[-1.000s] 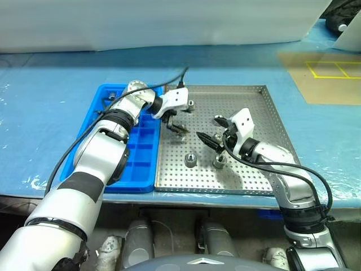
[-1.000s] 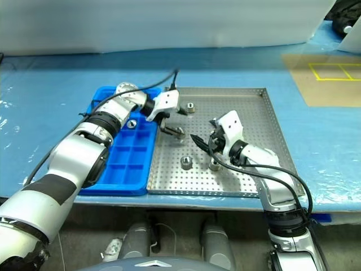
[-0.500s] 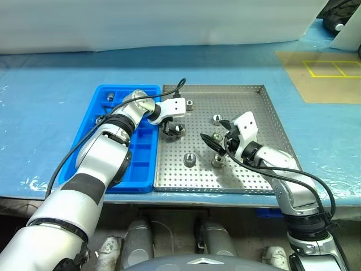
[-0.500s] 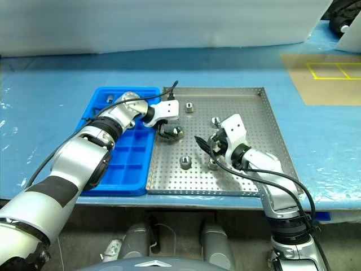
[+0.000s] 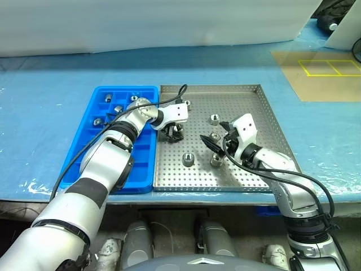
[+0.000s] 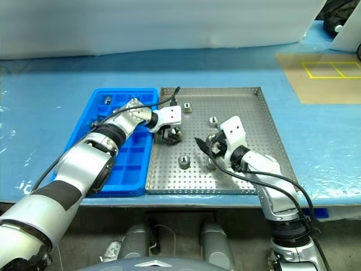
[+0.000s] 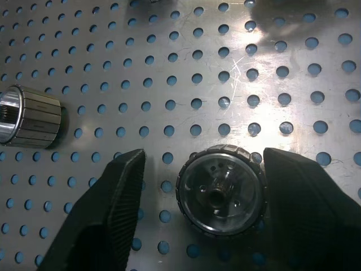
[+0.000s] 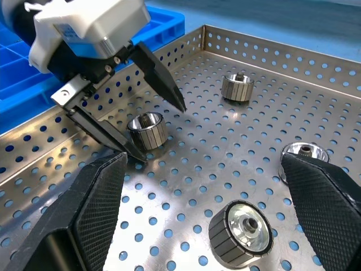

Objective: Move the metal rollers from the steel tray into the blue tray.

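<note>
The steel tray (image 5: 251, 101) lies in the middle of the table, with the blue tray (image 5: 144, 164) against its left side. Several metal rollers stand loose on the perforated floor, among them one at the back (image 5: 214, 119) and one near the front (image 5: 188, 159). My left gripper (image 5: 174, 133) points down at the steel tray's left part. Its fingers (image 7: 107, 214) straddle one upright roller (image 7: 221, 191) with gaps either side, so it is open. My right gripper (image 5: 214, 134) hovers open over the tray's middle, above two rollers (image 8: 241, 232). Some rollers (image 5: 118, 108) sit in the blue tray's far compartments.
A blue sheet covers the table. A brown mat with yellow lines (image 5: 321, 73) lies at the far right. A black cable (image 5: 169, 100) loops from my left wrist over the seam between the trays. Another roller (image 7: 31, 117) stands upright close to my left gripper.
My left gripper has come down towards the tray floor around one roller, and its fingers have stayed about as far apart. My right gripper has kept its place and stays open.
</note>
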